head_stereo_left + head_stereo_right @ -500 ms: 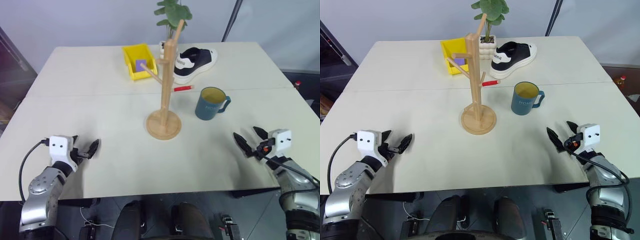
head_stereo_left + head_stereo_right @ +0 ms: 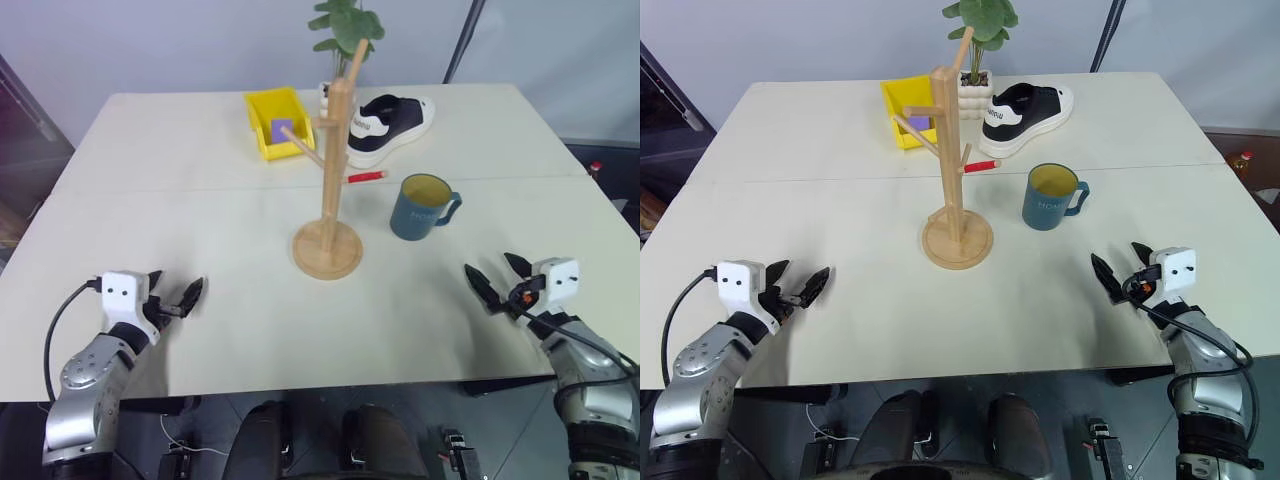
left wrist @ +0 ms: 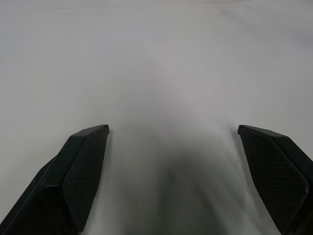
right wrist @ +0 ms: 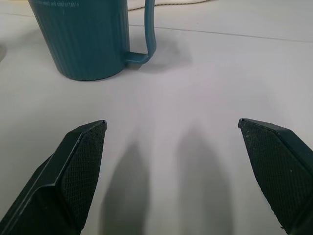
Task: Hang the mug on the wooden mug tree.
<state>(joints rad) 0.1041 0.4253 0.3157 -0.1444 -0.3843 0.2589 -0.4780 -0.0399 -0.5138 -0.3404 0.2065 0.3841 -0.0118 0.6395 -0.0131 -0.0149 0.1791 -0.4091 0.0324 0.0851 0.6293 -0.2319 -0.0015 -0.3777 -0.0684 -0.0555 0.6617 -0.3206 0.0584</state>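
The dark teal mug (image 2: 420, 208) with a yellow inside stands upright on the white table (image 2: 200, 210), its handle pointing right. Just left of it rises the wooden mug tree (image 2: 335, 170), a tall pole with angled pegs on a round base. My right gripper (image 2: 490, 268) hovers low over the table's near right part, open and empty, a short way in front of the mug (image 4: 90, 39). Far from both, my left gripper (image 2: 175, 290) sits open and empty at the near left, with bare tabletop between its fingers (image 3: 83, 166).
Behind the tree are a yellow bin (image 2: 278, 122) holding a small purple block, a black-and-white shoe (image 2: 388, 125), a red marker (image 2: 366, 176) and a potted plant (image 2: 345, 30). The table's front edge runs just under both wrists.
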